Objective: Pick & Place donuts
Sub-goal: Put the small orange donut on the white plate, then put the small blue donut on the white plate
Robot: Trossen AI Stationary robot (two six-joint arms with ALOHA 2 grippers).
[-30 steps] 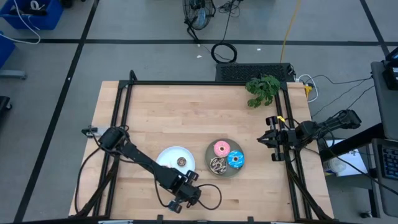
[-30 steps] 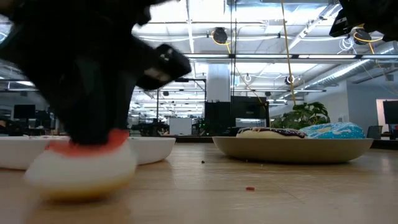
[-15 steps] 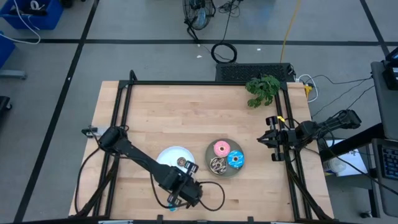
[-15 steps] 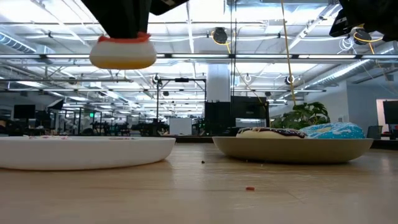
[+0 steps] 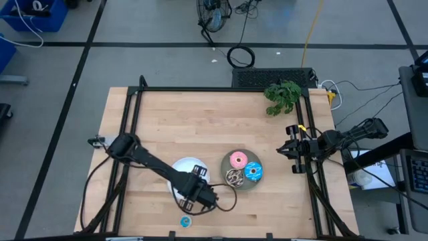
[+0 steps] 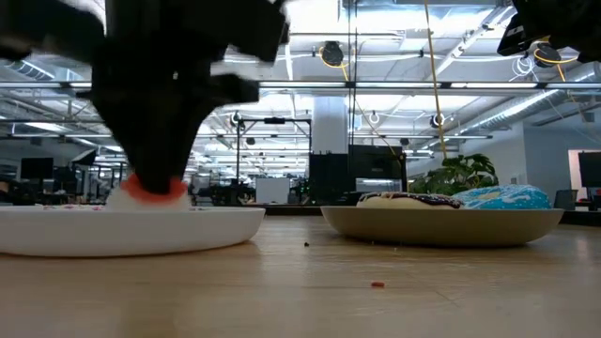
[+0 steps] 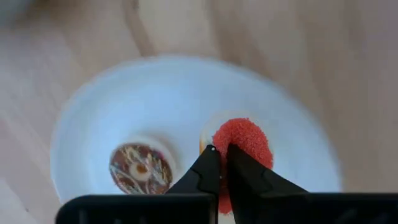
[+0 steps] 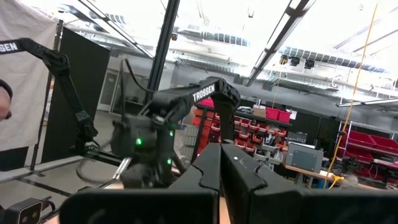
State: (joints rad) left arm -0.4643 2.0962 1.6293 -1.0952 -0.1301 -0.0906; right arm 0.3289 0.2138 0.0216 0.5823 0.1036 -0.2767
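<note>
Step in hand: setting the red donut (image 7: 241, 142) down on the white plate (image 7: 99, 112); judged from the low view, the donut is at or just above the plate floor.
Doing it well: lower until the donut bears fully on the plate, then part the fingers only slightly and lift straight up, so the ring does not tip or roll toward the brown mini donut (image 7: 140, 168) beside it.
Risk: a sideways pull could drag the donut off the plate rim.
Left gripper (image 7: 219, 163): over the white plate, pointing down; fingers nearly together, pinching the red donut's edge.
Left arm: stretched from the table's left side across to the white plate.
Right gripper (image 8: 221, 163): well apart from the white plate, at the table's right edge, fingers pressed together, idle.
Other donuts: pink (image 5: 237, 159), blue (image 5: 253, 171) and chocolate (image 5: 233, 177) on the grey plate (image 5: 242, 187) just beside the white plate; a small blue one (image 5: 185, 221) on the table near the white plate.
</note>
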